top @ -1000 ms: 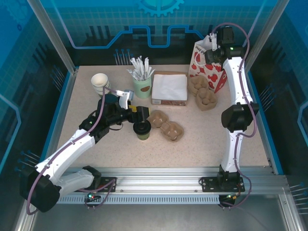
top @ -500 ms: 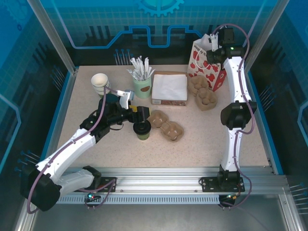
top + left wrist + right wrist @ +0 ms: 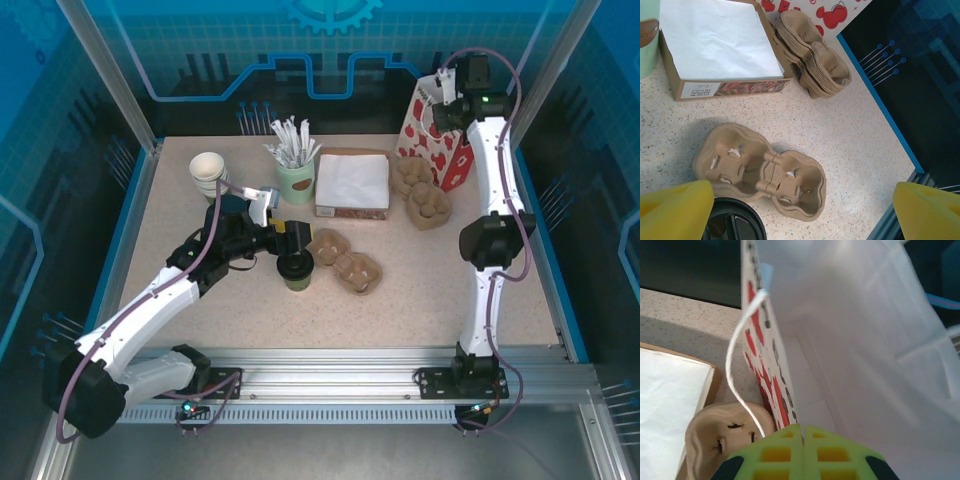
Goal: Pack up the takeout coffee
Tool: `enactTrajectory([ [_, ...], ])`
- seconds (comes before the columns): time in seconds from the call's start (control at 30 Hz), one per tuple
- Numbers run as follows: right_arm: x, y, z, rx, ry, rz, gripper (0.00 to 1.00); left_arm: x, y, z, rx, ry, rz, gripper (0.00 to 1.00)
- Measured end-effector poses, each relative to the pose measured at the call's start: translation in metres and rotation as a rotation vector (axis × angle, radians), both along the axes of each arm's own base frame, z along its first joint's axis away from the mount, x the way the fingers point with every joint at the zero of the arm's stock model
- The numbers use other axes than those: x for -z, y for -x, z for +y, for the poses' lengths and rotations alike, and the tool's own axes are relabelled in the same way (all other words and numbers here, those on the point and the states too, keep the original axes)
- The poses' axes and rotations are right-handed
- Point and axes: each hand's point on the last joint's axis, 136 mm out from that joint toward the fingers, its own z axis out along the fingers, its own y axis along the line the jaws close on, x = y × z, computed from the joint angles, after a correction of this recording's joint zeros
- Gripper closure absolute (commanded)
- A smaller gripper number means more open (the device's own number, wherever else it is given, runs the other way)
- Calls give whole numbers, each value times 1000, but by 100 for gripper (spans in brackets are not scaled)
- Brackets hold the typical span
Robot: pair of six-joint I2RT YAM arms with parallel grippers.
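Takeout coffee (image 3: 297,270): upright on the bench (image 3: 420,300), black lid on. In view it appears low between the fingers of the left claw (image 3: 800,212). The lid looks close to one yellow finger (image 3: 675,210) and well off the other; contact cannot be told.

Left claw: fingers spread wide, gripping nothing.

Ahead of its fingertips: a two-cup cardboard carrier (image 3: 765,170), lying flat just beyond the lid. Farther ahead: an open napkin box (image 3: 715,40), with a stack of carriers (image 3: 815,60) beside it.

Right claw (image 3: 803,452): green fingers pressed together, clamped on the top edge of the paper bag (image 3: 850,315). The bag's red-printed wall runs straight into the seam between the fingers. White inside of the bag opens directly beyond the claw. A white string handle (image 3: 735,365) loops down on the printed side.
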Motion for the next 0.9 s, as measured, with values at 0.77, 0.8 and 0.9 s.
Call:
enactTrajectory([
  [0.77, -166, 234, 106, -252, 193, -233, 100, -25, 17, 11, -18, 11, -62, 6],
  [0.8, -156, 243, 109, -265, 203, -203, 100, -26, 18, 12, -18, 12, -66, 6],
  [0.9, -122, 266, 114, -302, 232, -104, 100, -27, 22, 15, -20, 15, -74, 6],
])
